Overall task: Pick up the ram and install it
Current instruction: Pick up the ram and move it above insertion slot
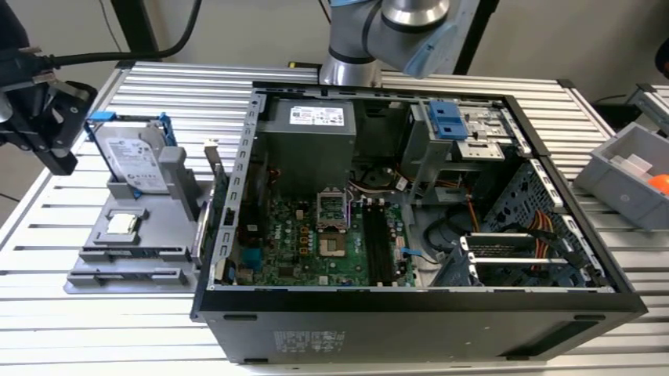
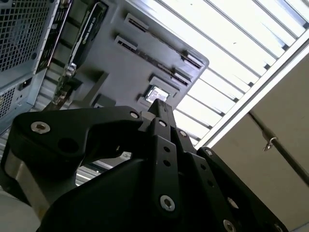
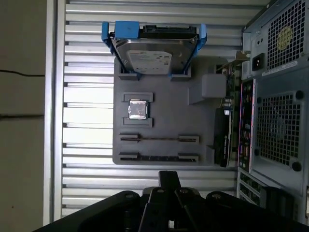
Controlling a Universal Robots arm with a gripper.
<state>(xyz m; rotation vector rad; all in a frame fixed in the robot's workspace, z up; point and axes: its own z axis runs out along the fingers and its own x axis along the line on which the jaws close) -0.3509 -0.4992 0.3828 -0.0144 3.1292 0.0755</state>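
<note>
The ram (image 3: pixel 159 138) shows as a thin dark strip standing on edge in a slot of the grey holder tray (image 3: pixel 164 106). In the exterior view the tray (image 1: pixel 157 262) lies to the left of the open computer case (image 1: pixel 418 309). My black gripper (image 1: pixel 59 162) hangs above the table's left edge, to the left of the tray and apart from it. In both wrist views its fingers meet at one tip (image 3: pixel 169 177) (image 2: pixel 158 105) with nothing between them. The long black motherboard slots (image 1: pixel 377 243) lie inside the case.
A silver hard drive (image 1: pixel 136 163) in a blue bracket stands at the tray's far end, and a small square chip (image 1: pixel 122 224) lies at its middle. An expansion card (image 3: pixel 223 137) stands between tray and case. A grey bin (image 1: pixel 627 176) sits at the exterior view's right.
</note>
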